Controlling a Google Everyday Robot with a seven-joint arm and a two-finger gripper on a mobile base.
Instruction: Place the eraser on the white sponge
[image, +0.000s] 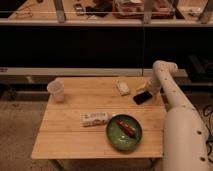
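by the right edge of the tabletop (75, 137), near its far corner, our end effector (149, 90) hangs at the eraser (141, 98), seemingly touching it; we cannot tell whether it grips, nor whether the pickup is done; next, lift it onto the white sponge (123, 88) just beside, leftward.

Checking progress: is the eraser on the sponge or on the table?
On the table: eraser lies flat, apart from the white sponge; gripper at its far edge.

On the desk (75, 142), the cup (56, 90) stands at the far left. The sponge (123, 87) lies at the far side, right of centre, with the eraser (143, 97) just beside it to the right and nearer. The claw (147, 90) hangs just behind the eraser. The packet (95, 118) lies left of the plate (112, 139), which holds the sausage (126, 127).
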